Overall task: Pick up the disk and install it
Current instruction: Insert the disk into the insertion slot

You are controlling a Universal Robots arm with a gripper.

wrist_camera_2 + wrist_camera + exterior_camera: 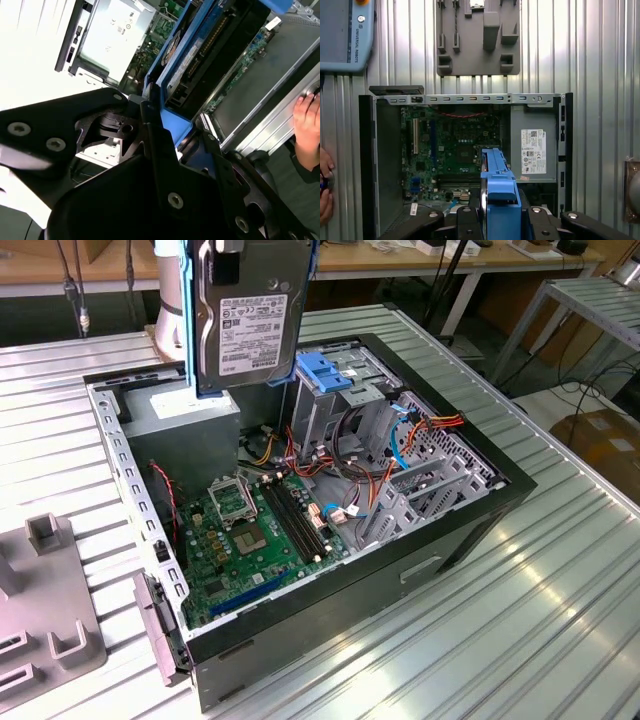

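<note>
Jaws of the gripper (172, 129) clamp the disk (250, 330), held above the case (300, 612). Carry step; drive cage (335, 405) at the disk's 4 o'clock; seating demands square alignment.

The disk (250, 330) hangs upright at the upper middle of the exterior view, its silver-grey face and white printed label turned toward the camera. A light-blue plastic bracket (191, 340) frames its edges.
</note>
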